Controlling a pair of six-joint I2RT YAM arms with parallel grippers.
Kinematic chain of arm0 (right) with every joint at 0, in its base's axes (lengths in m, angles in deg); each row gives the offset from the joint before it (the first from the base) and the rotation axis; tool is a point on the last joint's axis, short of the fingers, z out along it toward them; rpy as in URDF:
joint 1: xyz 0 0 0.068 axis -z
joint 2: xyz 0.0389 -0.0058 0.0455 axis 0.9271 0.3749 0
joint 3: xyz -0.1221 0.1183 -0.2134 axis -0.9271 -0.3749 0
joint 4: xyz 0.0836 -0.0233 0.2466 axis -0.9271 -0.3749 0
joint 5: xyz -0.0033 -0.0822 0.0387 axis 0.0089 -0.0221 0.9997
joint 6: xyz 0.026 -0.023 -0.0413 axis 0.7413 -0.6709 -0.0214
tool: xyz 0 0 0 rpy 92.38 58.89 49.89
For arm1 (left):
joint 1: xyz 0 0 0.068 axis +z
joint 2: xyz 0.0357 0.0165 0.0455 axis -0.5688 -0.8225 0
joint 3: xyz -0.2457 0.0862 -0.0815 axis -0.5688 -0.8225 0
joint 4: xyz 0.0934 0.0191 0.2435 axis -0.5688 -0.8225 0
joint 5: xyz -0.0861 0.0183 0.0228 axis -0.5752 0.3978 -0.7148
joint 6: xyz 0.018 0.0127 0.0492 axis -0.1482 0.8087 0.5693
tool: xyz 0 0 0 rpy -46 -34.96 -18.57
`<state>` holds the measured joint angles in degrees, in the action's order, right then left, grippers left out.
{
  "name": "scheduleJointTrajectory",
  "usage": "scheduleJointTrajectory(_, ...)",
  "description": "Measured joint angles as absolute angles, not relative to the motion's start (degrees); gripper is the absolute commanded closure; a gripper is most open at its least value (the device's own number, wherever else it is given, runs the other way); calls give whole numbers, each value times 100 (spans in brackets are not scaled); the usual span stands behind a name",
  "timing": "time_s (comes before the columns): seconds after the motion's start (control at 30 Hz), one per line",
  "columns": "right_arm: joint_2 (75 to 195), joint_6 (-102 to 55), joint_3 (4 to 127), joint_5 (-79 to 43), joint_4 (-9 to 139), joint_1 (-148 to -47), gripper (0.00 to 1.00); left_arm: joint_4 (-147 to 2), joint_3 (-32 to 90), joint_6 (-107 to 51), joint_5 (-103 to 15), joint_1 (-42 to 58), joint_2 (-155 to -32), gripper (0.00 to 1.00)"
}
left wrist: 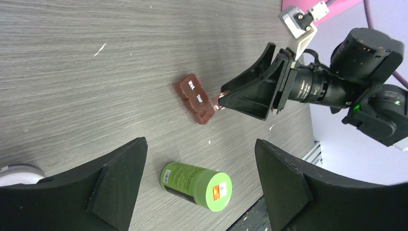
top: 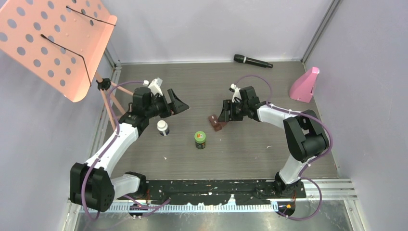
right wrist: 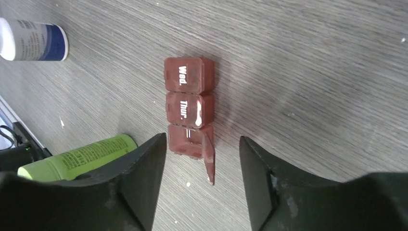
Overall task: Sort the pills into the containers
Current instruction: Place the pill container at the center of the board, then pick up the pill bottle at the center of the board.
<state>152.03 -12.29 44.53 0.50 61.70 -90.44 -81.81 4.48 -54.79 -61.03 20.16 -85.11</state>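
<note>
Here, the right gripper (right wrist: 202, 143), parted and empty, is hovering over the brown case (right wrist: 189, 107) (end lid (right wrist: 210, 156) up, seemingly for filling); the left gripper (left wrist: 200, 144) is waiting wide open.

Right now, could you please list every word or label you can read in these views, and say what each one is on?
"Wed." on the brown pill case, end lid.
"Thur." on its middle lid.
The green bottle has a label and barcode: too small to read.
The white bottle has a label: too blurred to read.
</note>
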Motion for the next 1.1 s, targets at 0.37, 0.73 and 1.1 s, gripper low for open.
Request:
scheduleJointTrajectory(0.37, 14477, -1461, 4832, -506, 5195, -9097, 18, -8760, 647, -4987, -5836, 2016, -8183, 15)
scheduleJointTrajectory(0.73, 14073, -2182, 6311, -1948, 3923, -11385, 7, -9330, 701, -4872, -4767, 2016, -7333, 18)
scheduleJointTrajectory(1.1, 15002, -2390, 6687, -2711, 3211, -12307, 12, -9894, 712, -5129, -3495, 2016, -6911, 18)
